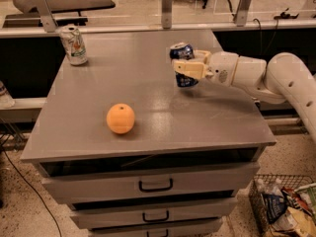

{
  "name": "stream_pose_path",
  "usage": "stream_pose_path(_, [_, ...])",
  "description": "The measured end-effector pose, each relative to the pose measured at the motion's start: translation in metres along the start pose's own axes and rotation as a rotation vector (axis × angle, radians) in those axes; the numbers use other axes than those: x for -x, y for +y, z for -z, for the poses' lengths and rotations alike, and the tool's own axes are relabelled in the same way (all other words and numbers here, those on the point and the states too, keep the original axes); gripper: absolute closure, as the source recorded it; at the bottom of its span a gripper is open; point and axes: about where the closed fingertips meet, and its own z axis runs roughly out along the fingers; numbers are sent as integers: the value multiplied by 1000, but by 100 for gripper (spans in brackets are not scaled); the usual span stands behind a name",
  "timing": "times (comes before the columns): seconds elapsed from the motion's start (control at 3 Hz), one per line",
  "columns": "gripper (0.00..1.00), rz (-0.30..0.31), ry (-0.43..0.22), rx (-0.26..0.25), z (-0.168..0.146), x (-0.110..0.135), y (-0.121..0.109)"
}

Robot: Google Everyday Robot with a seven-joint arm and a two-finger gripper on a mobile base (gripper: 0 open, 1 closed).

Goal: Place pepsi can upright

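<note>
The pepsi can is dark blue with a silver top and stands roughly upright, right of the grey tabletop's centre. My gripper comes in from the right on a white arm. Its cream fingers are shut around the can's middle. The can's bottom is at or just above the table surface; I cannot tell whether it touches.
An orange fruit lies at the front left of the tabletop. A white-and-green can stands upright at the back left corner. Drawers are under the tabletop. A wire basket with packets sits on the floor at the right.
</note>
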Motion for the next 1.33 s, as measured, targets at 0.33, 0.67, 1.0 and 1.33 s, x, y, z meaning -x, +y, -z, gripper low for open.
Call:
stream_pose_path(0.33, [77,-9,-5,47,1,-12,9])
stream_pose_path(0.67, [53,-8,10,79,14,-22,15])
stream_pose_path(1.0, [30,-6,17,86,19,-23,16])
stream_pose_path(1.33, [7,-6,17,86,19,-23,16])
